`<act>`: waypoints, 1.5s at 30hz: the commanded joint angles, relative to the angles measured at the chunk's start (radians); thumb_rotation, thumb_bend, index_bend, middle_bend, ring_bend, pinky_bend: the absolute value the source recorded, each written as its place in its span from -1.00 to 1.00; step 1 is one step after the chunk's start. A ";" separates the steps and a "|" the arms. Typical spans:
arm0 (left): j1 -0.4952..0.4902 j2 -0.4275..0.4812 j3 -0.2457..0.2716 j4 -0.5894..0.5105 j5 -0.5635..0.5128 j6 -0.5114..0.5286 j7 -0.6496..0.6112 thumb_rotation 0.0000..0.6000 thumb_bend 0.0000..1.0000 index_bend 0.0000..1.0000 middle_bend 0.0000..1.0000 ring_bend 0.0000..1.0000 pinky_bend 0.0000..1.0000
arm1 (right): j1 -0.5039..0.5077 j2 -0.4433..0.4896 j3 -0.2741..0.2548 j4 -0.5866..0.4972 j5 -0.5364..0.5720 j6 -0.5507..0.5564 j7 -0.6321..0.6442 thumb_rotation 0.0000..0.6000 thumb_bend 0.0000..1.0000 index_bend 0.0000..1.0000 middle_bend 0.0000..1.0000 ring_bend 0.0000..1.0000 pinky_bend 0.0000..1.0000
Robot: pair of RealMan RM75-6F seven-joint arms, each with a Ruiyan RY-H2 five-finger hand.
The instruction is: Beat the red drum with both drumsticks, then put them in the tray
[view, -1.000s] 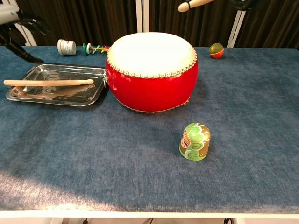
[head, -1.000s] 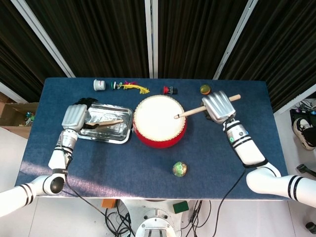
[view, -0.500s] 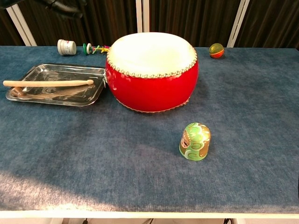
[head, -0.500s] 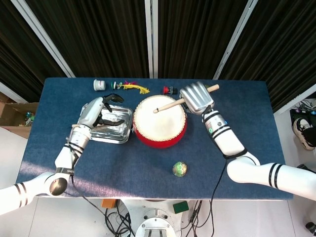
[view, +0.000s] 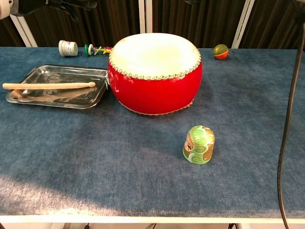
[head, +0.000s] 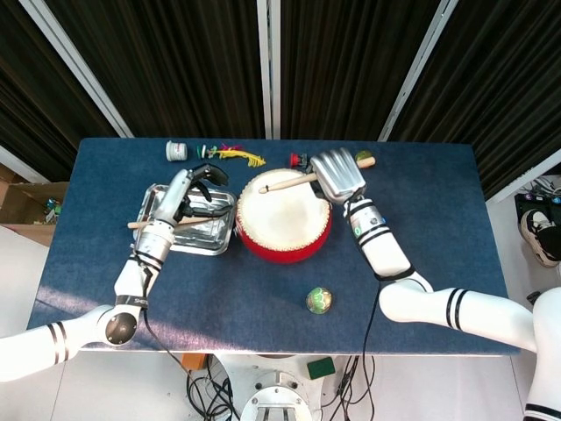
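The red drum with its pale skin stands mid-table. My right hand hovers over its back right rim and grips a wooden drumstick, whose tip points left across the skin. The other drumstick lies lengthwise in the metal tray left of the drum. My left hand hangs high above the tray, fingers apart, holding nothing. In the chest view only its lower edge shows at the top left; the right hand is out of that frame.
Along the far edge sit a white jar, colourful small toys, a small red item and a ball. A green painted egg stands in front of the drum. A black cable hangs at the right.
My right hand has carried its drumstick leftward, from beside the drum to over its back rim. My left hand has risen off the tray and shifted right; the stick in the tray stays put.
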 commanded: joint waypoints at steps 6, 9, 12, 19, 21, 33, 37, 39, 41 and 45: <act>0.005 -0.005 0.000 0.003 0.045 0.061 0.020 1.00 -0.72 -0.16 -0.12 -0.19 0.16 | -0.008 -0.113 0.025 0.066 -0.012 0.047 0.087 1.00 0.58 1.00 1.00 0.96 0.93; 0.013 -0.003 0.004 0.002 0.065 0.090 0.027 1.00 -0.72 -0.16 -0.12 -0.20 0.17 | -0.025 -0.144 0.040 0.081 -0.038 0.060 0.158 1.00 0.58 1.00 1.00 0.96 0.93; 0.025 0.004 -0.001 -0.005 0.077 0.107 0.009 1.00 -0.72 -0.16 -0.12 -0.19 0.18 | -0.044 -0.175 0.051 0.102 -0.068 0.063 0.239 1.00 0.57 1.00 1.00 0.96 0.93; 0.036 0.029 -0.020 -0.017 0.107 0.123 -0.036 1.00 -0.72 -0.16 -0.12 -0.20 0.21 | -0.077 -0.267 0.058 0.192 -0.163 0.075 0.407 1.00 0.56 1.00 1.00 0.96 0.93; 0.032 0.030 -0.019 -0.019 0.112 0.117 -0.039 1.00 -0.72 -0.16 -0.12 -0.19 0.21 | -0.081 -0.289 0.061 0.215 -0.185 0.077 0.442 1.00 0.56 1.00 1.00 0.96 0.93; -0.018 -0.004 0.000 -0.001 0.134 0.125 0.052 1.00 -0.72 -0.13 -0.14 -0.17 0.21 | -0.072 -0.364 0.112 0.270 -0.190 0.079 0.461 1.00 0.56 1.00 1.00 0.96 0.93; -0.039 -0.024 0.001 0.014 0.132 0.136 0.096 1.00 -0.71 -0.07 -0.11 -0.12 0.24 | -0.055 -0.379 0.129 0.276 -0.159 0.072 0.405 1.00 0.56 1.00 1.00 0.96 0.93; -0.050 -0.032 0.001 0.023 0.128 0.138 0.119 1.00 -0.71 -0.06 -0.10 -0.10 0.25 | -0.048 -0.384 0.138 0.274 -0.143 0.066 0.383 1.00 0.56 1.00 1.00 0.96 0.93; -0.060 -0.039 0.000 0.031 0.123 0.139 0.135 1.00 -0.70 -0.06 -0.10 -0.10 0.25 | -0.042 -0.388 0.142 0.275 -0.135 0.063 0.367 1.00 0.56 1.00 1.00 0.96 0.93; -0.082 -0.056 -0.004 0.055 0.107 0.138 0.169 1.00 -0.69 -0.04 -0.09 -0.10 0.25 | -0.033 -0.400 0.153 0.277 -0.124 0.057 0.352 1.00 0.56 1.00 1.00 0.96 0.93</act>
